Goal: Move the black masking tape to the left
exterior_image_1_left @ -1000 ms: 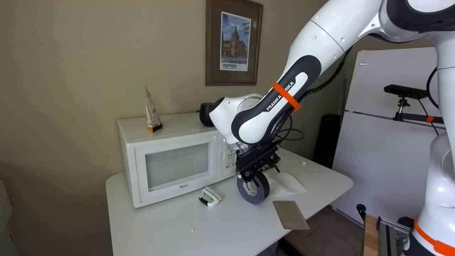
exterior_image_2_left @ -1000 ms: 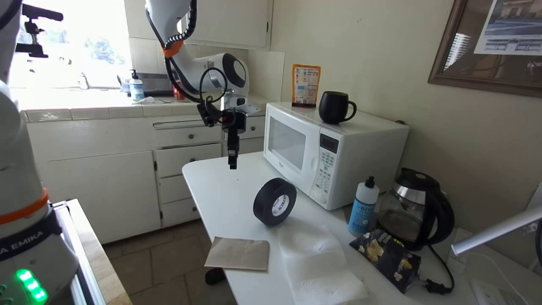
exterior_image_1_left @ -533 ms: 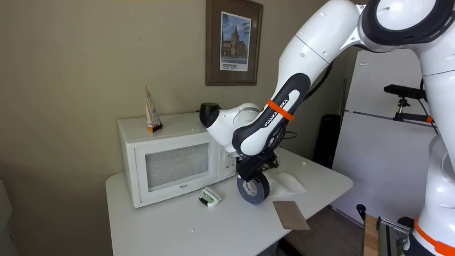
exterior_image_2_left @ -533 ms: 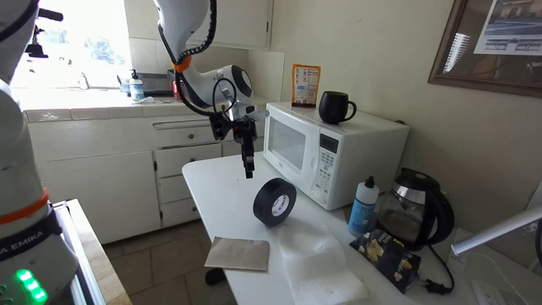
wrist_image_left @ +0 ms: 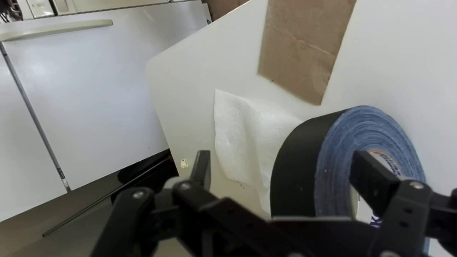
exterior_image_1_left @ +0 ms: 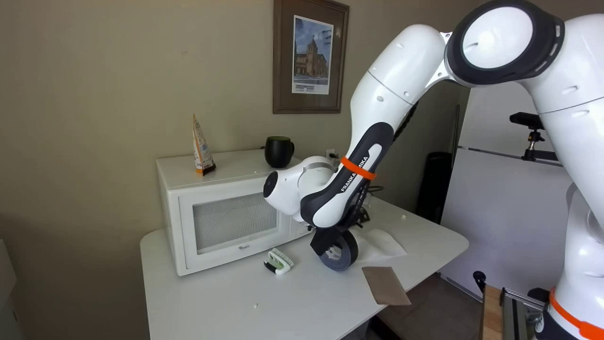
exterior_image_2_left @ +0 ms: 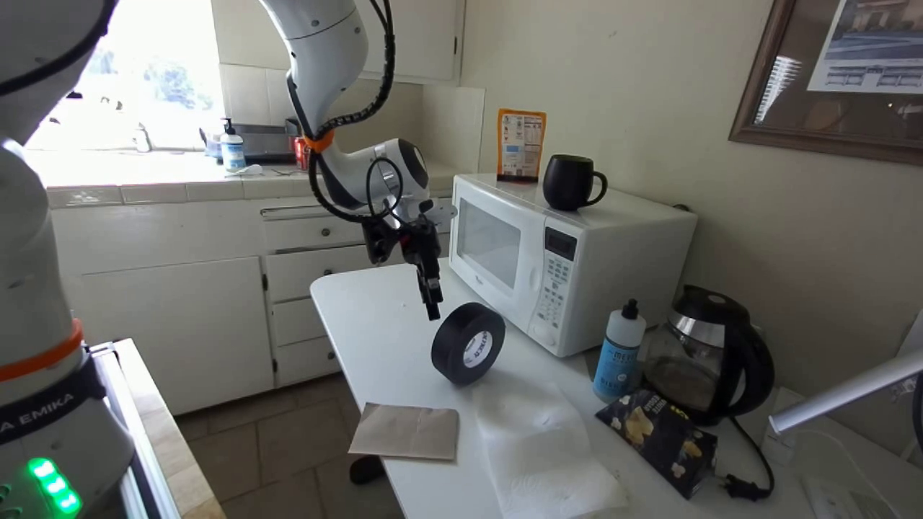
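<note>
Black masking tape (exterior_image_2_left: 454,347): on its edge on the white table (exterior_image_2_left: 375,310), between your microwave (exterior_image_2_left: 591,274) and the brown paper (exterior_image_2_left: 404,432), just beside the paper towel (exterior_image_2_left: 541,447)
Your claw (wrist_image_left: 285,169): 2 fingers spread wide, angled down close by the tape; whether they touch it, you cannot tell
Mug (exterior_image_2_left: 567,184): black, atop the microwave, apart from an upright pouch (exterior_image_2_left: 520,146)

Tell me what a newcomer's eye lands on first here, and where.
Probably the white arm, arched across the right half of an exterior view. Then the black tape, standing on edge on the white table, with the open hand close to it in the wrist view. Next, the microwave, also on the table, with a dark mug on top.
</note>
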Available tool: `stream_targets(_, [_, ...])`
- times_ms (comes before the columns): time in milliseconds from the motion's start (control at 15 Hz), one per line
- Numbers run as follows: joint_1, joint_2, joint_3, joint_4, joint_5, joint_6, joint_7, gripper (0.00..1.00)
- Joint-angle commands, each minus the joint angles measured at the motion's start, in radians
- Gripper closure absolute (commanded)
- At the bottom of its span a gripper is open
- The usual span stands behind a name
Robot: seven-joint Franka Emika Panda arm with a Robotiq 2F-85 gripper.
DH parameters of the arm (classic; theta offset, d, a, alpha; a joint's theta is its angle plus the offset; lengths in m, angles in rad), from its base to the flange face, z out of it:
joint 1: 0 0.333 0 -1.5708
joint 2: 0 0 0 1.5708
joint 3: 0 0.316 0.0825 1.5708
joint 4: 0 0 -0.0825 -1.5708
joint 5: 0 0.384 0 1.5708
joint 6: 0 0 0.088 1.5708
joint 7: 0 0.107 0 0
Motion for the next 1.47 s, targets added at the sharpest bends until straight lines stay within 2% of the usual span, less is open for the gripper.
stream_targets(0, [0.025,0.071,-0.010,0.059,-0.053,-0.013,0.030,0.00])
stream_targets(533, [0.034,0.163,-0.023,0.154,-0.156,-0.024,0.095,0.00])
stream_targets(1000, [0.028,0.204,-0.027,0.191,-0.163,-0.064,0.108,0.00])
stream_targets(1067, [0.026,0.208,-0.027,0.193,-0.159,-0.070,0.108,0.05])
stream_targets(1200, [0.025,0.211,-0.026,0.193,-0.156,-0.083,0.108,0.29])
stream_targets(1267, [0.026,0.212,-0.027,0.192,-0.156,-0.091,0.109,0.31])
stream_targets(1400, [0.024,0.211,-0.025,0.190,-0.153,-0.103,0.110,0.45])
